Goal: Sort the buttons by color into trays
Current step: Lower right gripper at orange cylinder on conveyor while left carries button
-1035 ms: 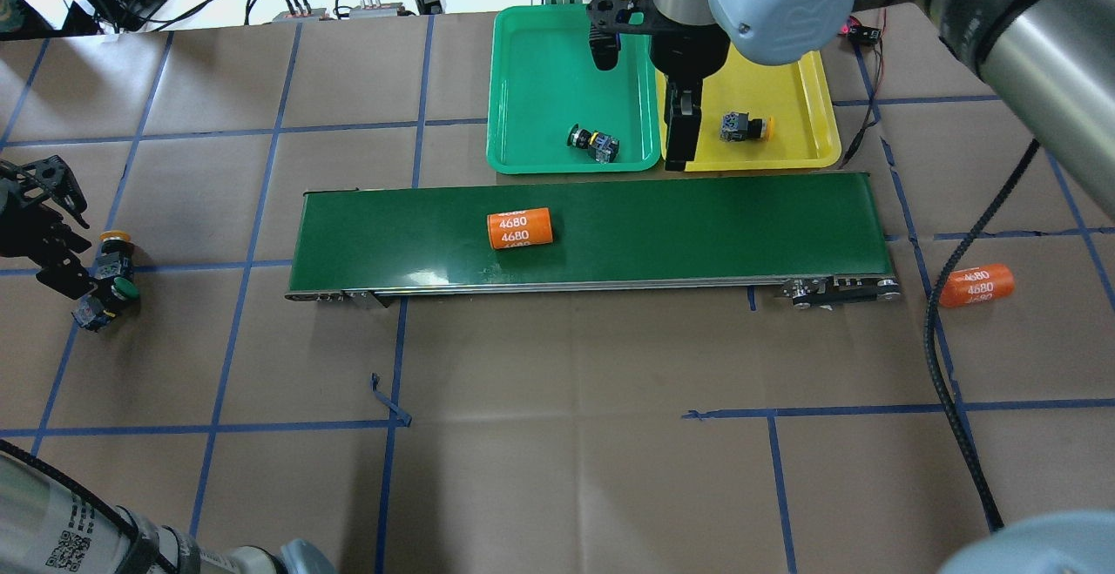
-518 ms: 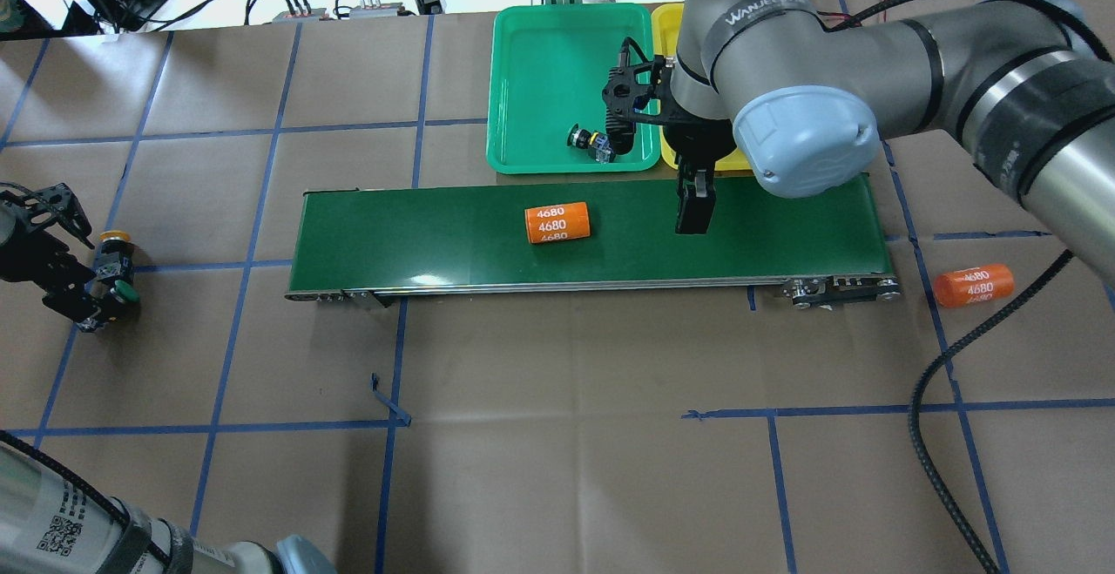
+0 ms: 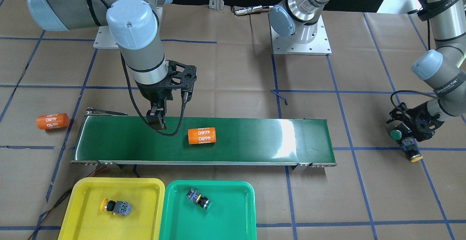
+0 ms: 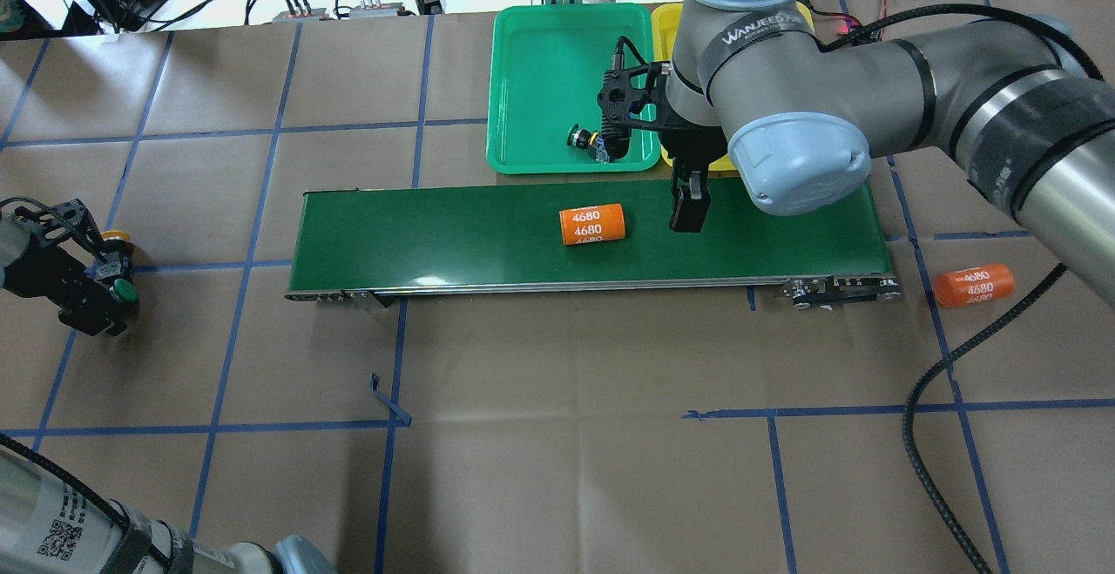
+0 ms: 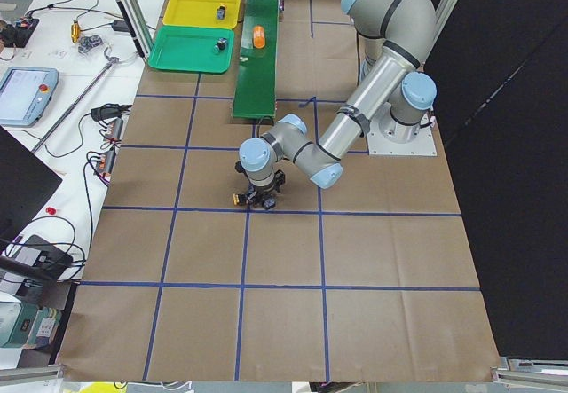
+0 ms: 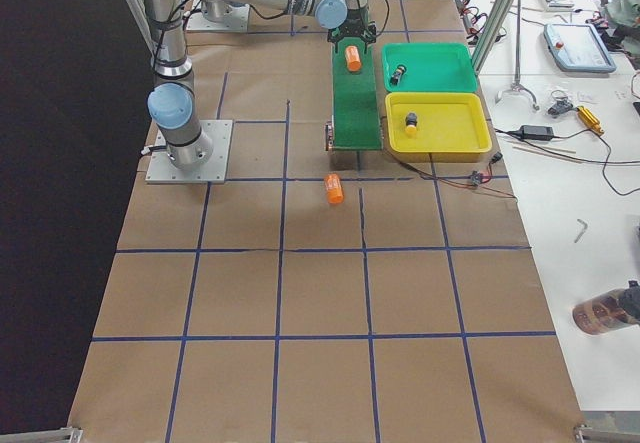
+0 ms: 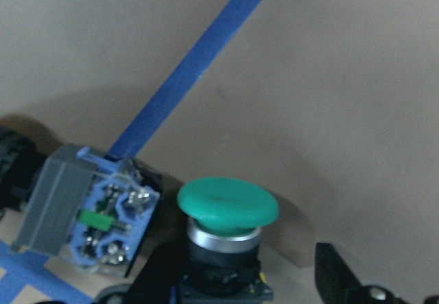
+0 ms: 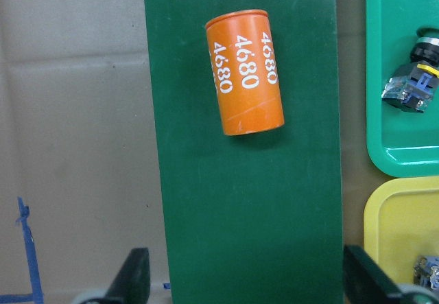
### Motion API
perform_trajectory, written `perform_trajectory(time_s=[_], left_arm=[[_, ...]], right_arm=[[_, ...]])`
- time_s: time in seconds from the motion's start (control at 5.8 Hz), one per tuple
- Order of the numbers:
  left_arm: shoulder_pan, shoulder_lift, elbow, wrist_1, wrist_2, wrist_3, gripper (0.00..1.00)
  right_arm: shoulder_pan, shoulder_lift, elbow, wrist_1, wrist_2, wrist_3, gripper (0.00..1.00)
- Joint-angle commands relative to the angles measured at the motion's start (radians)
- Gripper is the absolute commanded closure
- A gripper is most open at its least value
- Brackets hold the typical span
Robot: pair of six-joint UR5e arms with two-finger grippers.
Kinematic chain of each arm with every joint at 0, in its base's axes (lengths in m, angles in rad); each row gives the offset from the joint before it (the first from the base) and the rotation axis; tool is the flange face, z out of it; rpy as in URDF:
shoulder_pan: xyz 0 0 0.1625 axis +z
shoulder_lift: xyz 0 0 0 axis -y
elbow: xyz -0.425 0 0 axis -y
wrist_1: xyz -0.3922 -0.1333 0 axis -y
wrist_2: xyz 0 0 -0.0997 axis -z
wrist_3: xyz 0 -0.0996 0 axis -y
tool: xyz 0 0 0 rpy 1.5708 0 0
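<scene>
Between the spread fingers of the left gripper (image 7: pixel 243 280) sits the green button (image 7: pixel 228 204). It looks light and rigid, and its black body seems a surer hold than the smooth cap.

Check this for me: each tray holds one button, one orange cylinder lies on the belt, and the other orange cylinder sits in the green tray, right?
No. The other orange cylinder lies on the table beyond the end of the belt, not in the green tray; the overhead view shows it. The rest is right.
</scene>
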Motion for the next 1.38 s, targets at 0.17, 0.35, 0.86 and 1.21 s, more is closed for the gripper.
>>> perform_trajectory(time_s=[0.17,0.35,0.86,1.21], left_arm=[[-0.002,0.011,-0.009,0.013,-0.001,-0.008,1.00],[-0.016,0.041,0.002,0.008,-0.001,-0.013,1.00],[-0.242,0.153,0.002,-0.073,-0.042,-0.017,1.00],[-0.464,0.180,0.004,-0.130,-0.042,-0.013,1.00]], right_arm=[[0.002,0.004,0.001,-0.005,0.002,-0.008,0.00],[0.002,0.005,0.000,-0.005,0.003,-0.008,0.00],[-0.001,-0.001,0.000,-0.003,-0.002,-0.003,0.00],[-0.001,-0.001,0.001,-0.003,0.008,0.000,0.00]])
